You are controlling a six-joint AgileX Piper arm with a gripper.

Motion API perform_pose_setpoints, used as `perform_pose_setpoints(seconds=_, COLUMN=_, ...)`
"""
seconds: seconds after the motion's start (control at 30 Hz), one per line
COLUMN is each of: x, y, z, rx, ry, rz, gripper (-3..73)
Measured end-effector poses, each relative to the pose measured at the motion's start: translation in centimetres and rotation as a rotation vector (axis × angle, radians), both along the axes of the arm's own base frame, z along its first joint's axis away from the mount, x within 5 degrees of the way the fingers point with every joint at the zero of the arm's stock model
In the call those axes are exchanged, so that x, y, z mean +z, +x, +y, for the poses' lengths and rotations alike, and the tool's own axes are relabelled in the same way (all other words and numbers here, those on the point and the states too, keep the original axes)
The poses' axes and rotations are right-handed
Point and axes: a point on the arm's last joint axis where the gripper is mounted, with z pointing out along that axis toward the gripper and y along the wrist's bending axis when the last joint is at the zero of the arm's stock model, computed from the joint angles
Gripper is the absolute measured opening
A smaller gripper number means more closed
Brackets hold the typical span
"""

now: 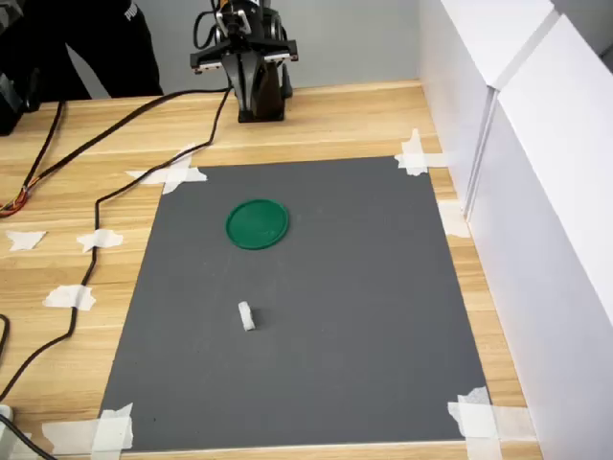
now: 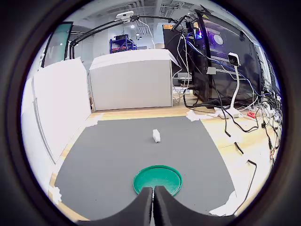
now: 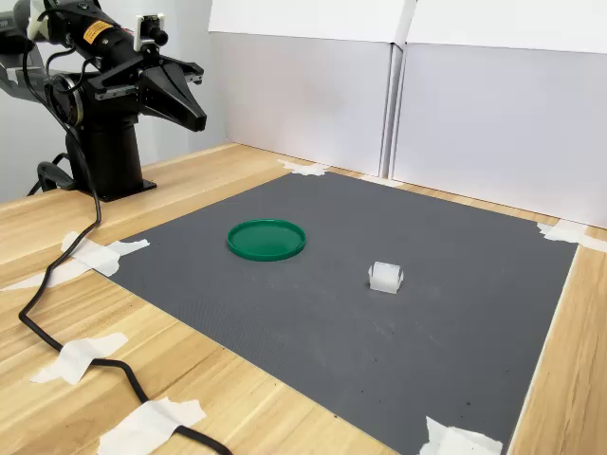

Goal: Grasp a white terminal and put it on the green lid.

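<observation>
The white terminal [image 1: 246,315] is a tiny block lying on the grey mat [image 1: 364,316], nearer the front edge in the first exterior view. It also shows in the wrist view [image 2: 156,136] and in the second exterior view [image 3: 385,277]. The green lid [image 1: 257,223] lies flat on the mat between the terminal and the arm, seen as a round disc [image 3: 266,239] with a low rim [image 2: 157,179]. My gripper [image 3: 196,120] hangs in the air above the mat's far edge, close to the arm's base, well short of the lid. Its fingers [image 2: 146,203] are pressed together with nothing between them.
White panels [image 1: 536,144] wall the mat's right side in the first exterior view. A black cable [image 1: 105,192] runs over the wooden table at the first exterior view's left, among white tape scraps [image 1: 69,297]. A person in dark clothing [image 1: 86,38] stands behind the table.
</observation>
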Motion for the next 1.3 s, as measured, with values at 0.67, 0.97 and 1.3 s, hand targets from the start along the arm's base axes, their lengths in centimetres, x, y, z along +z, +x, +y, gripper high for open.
perform_pose_setpoints(seconds=0.67, x=0.0, y=0.0, z=0.0, rx=0.000, ry=0.000, rz=0.000, gripper=-1.6)
perform_pose_setpoints(seconds=0.97, x=3.3, y=0.7, z=-0.1, rx=-0.005, ry=-0.037, rz=0.008, gripper=-1.6)
perform_pose_setpoints(seconds=1.3, x=8.8, y=5.5, z=-0.2, rx=-0.006, ry=-0.068, rz=0.132, gripper=-1.6)
